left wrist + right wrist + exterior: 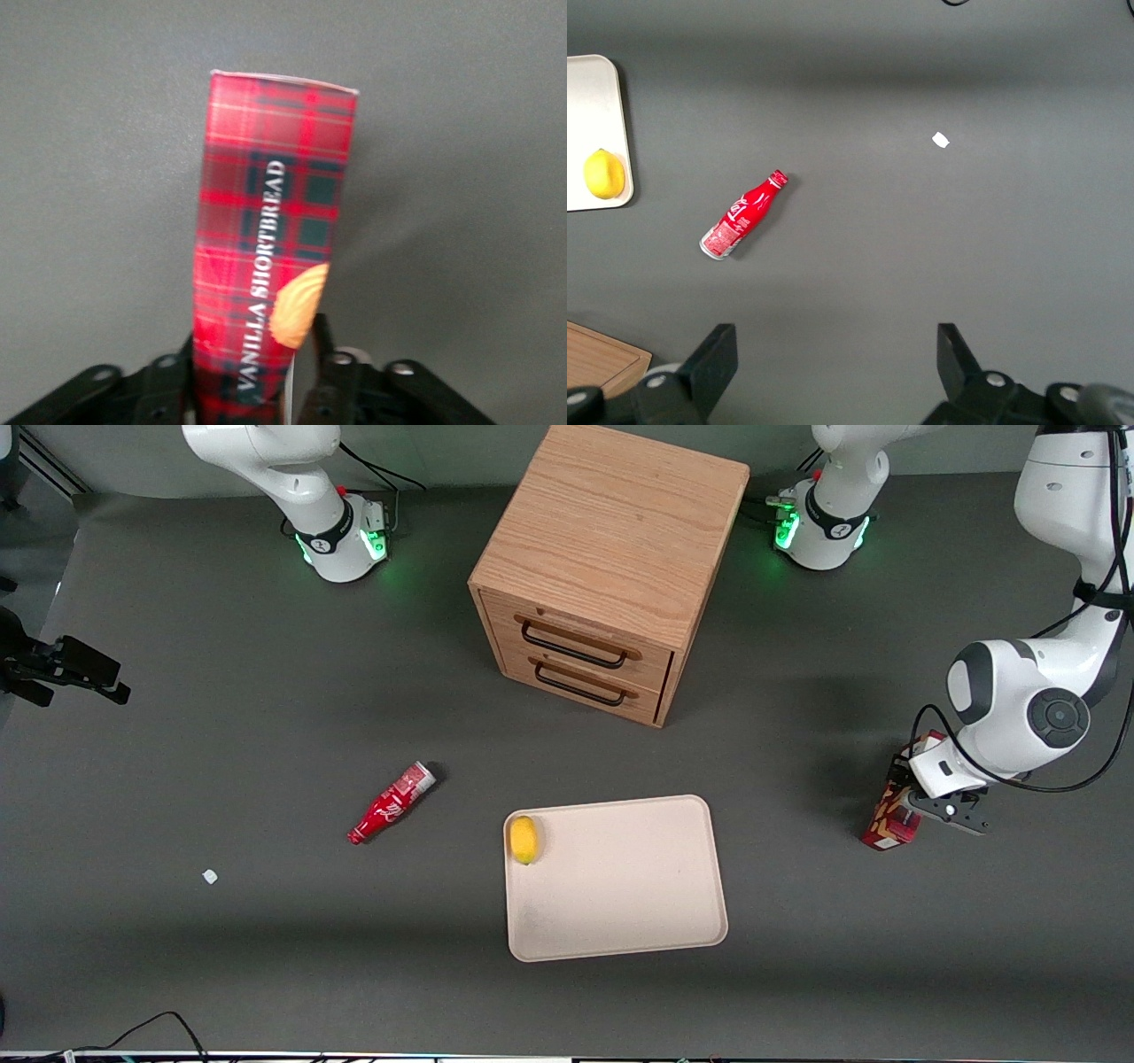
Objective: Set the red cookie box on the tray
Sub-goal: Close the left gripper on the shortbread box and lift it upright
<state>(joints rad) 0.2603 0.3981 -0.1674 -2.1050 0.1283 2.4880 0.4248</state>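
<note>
- Left gripper (912,802) is sitting at the working arm's end of the table, well apart from the tray (620,921), low over the tabletop.
- It is closing on the red cookie box (890,815): the wrist view is showing the box (270,239) running out from between the black fingers (323,390), one on each long side, the right one not yet against the cardboard.
- Box is showing a red and dark tartan print, white "VANILLA SHORTBREAD" lettering along its length and a tan cookie picture near the end between the fingers.
- In the front view the box is standing steeply, tilted, lower end at or just above the dark grey table (221,779); can't tell whether it is touching.
- Box is not on the tray; open table is lying between them.
- Tray is lying flat, nearer the front camera than the wooden drawer cabinet (602,576), roughly in front of its two drawers.
- A lemon (524,839) is resting on the tray in the corner toward the parked arm's end, close against the rim.
- A small red bottle (390,803) is lying on its side on the table, near the tray, toward the parked arm's end.
- A small white scrap (209,876) is lying farther toward that same end.
</note>
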